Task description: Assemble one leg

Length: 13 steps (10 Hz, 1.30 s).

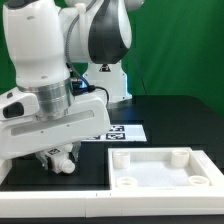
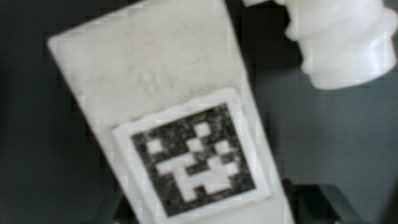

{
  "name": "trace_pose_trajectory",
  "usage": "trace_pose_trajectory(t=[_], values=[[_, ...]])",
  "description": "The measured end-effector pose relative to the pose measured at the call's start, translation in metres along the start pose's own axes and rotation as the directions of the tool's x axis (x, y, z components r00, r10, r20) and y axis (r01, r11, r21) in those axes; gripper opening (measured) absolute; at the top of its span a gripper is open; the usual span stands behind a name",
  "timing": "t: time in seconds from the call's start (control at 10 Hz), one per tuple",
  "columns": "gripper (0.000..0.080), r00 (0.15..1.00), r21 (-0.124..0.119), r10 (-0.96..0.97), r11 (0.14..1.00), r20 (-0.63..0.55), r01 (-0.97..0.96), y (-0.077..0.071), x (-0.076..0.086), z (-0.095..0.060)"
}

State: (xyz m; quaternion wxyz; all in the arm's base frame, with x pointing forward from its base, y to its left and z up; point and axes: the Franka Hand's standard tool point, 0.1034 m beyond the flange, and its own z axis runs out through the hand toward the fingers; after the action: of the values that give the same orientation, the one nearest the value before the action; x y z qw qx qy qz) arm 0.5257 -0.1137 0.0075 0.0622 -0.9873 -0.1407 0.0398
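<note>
The leg (image 2: 164, 110), a white rectangular block with a black-and-white tag on its face, fills the wrist view and runs tilted down between my fingers. My gripper (image 2: 222, 212) is shut on its near end, with dark fingers (image 2: 334, 200) on either side. In the exterior view my gripper (image 1: 58, 160) hangs low over the black table at the exterior view's left. Only a small white piece of the leg (image 1: 62, 165) shows under the hand there. The arm hides the rest.
The large white rimmed tray-like piece (image 1: 200, 182) lies at the exterior view's lower right, close to my gripper. The marker board (image 1: 122, 131) lies behind it. A blurred white part (image 2: 347, 40) shows beyond the leg in the wrist view.
</note>
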Motion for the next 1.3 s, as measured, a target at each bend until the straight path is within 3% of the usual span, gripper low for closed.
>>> trace_pose_trajectory(t=[0.1,0.2,0.4,0.5,0.6,0.7,1.0,1.1,1.2,1.3], values=[[0.0317,1.0,0.0,-0.002,1.0,0.0,0.002,-0.002,0.002,0.0],[0.0317,1.0,-0.002,0.004,1.0,-0.005,-0.004,-0.014,0.011,-0.006],[0.0317,0.99,-0.045,-0.131,0.991,-0.046,0.129,-0.043,0.025,-0.038],[0.0317,0.976,-0.093,-0.209,0.975,-0.056,0.203,-0.068,0.03,-0.049],[0.0317,0.966,-0.114,-0.251,0.963,-0.056,0.243,-0.092,0.028,-0.046],[0.0317,0.967,-0.104,-0.249,0.965,-0.054,0.242,-0.089,0.027,-0.044],[0.0318,0.966,-0.105,-0.255,0.963,-0.053,0.248,-0.088,0.027,-0.043],[0.0318,0.958,-0.125,-0.276,0.956,-0.071,0.266,-0.091,0.028,-0.043],[0.0318,0.944,-0.161,-0.311,0.943,-0.107,0.292,-0.103,0.021,-0.042],[0.0318,0.907,-0.171,-0.413,0.902,-0.078,0.396,-0.111,0.009,-0.041]])
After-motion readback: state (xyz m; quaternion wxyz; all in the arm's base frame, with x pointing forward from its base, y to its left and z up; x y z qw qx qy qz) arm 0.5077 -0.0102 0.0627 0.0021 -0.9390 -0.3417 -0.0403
